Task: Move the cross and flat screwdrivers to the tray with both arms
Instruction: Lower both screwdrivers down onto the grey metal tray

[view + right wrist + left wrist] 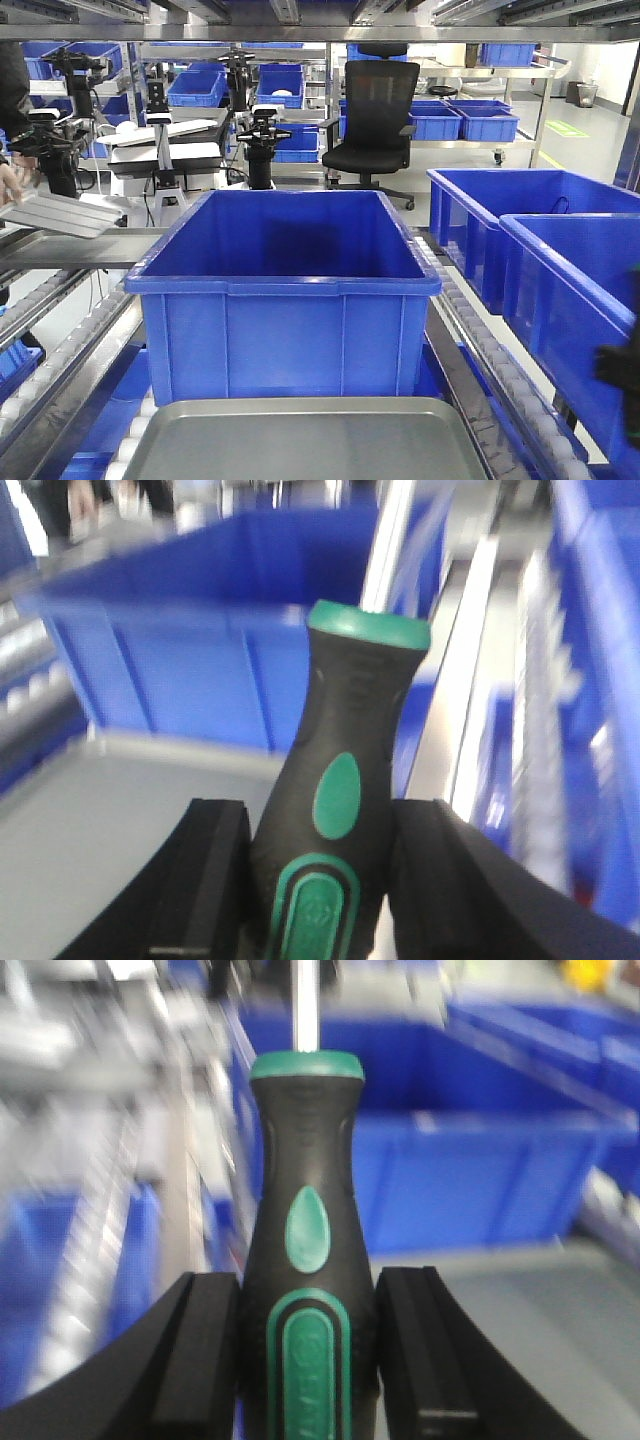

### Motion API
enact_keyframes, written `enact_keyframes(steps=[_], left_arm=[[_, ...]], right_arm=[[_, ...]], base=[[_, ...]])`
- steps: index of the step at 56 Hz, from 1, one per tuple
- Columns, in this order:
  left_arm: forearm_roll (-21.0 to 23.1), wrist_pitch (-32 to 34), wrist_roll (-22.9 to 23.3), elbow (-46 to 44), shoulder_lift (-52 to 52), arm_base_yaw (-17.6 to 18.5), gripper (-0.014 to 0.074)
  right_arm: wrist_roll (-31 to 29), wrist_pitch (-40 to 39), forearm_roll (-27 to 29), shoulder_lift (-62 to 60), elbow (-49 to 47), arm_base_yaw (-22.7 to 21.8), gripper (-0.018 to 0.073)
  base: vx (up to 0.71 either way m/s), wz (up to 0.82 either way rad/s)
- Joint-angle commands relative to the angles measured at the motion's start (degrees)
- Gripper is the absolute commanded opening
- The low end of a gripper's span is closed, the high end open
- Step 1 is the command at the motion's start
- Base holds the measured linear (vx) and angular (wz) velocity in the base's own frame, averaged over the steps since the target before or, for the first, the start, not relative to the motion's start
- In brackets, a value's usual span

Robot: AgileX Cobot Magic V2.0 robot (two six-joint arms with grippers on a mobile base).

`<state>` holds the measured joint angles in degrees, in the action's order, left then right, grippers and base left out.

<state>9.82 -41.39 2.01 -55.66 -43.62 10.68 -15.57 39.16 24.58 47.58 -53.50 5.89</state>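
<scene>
While its black-and-green handle is clamped between the pads, the first screwdriver (305,1160) is held by the left gripper (308,1295), with the shaft pointing away from the wrist. The second screwdriver (350,710) is gripped likewise by the right gripper (320,825) and is tilted slightly. Which tip is cross and which flat cannot be told. Below and ahead of both grippers the grey tray (300,440) is seen, and beyond it a deep blue bin (290,300).
</scene>
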Motion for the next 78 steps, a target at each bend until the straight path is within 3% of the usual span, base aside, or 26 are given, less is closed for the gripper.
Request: enact_keyframes(steps=[1,8,15,23,42,58,78], left_arm=[[8.3,3.9,-4.4,-1.4,-6.3,0.2,0.0002],[21.3,4.2,-11.0,-1.4,-15.4,0.3,0.0003],[33.5,2.1,-19.8,-1.3,-24.3,0.5,0.0003],[40.7,2.3,-23.4,-1.3,-30.8,3.5,0.0003],[41.0,3.0,-19.7,-1.3,-36.8,9.8,0.0003],[41.4,4.4,-17.2,3.2,-37.1,10.0,0.0003],[42.1,6.2,-17.3,5.1,-37.0,10.0,0.0003]], right_arm=[[-2.6,-1.2,4.9,5.8,-3.9,-0.2,-0.0008],[-5.8,4.4,10.8,15.1,-6.9,0.5,-0.0008],[-4.9,4.3,10.7,22.2,-7.1,6.1,-0.0008],[-2.6,3.4,10.6,29.3,-7.1,12.0,-0.0008],[-0.7,2.3,10.8,35.9,-7.1,14.0,-0.0008],[0.4,2.3,10.6,36.1,-7.1,14.0,-0.0008],[0.4,2.5,10.2,36.1,-7.1,14.0,-0.0008]], base=[[0.00,0.00],[0.00,0.00],[0.00,0.00],[0.00,0.00],[0.00,0.00],[0.00,0.00],[0.00,0.00]])
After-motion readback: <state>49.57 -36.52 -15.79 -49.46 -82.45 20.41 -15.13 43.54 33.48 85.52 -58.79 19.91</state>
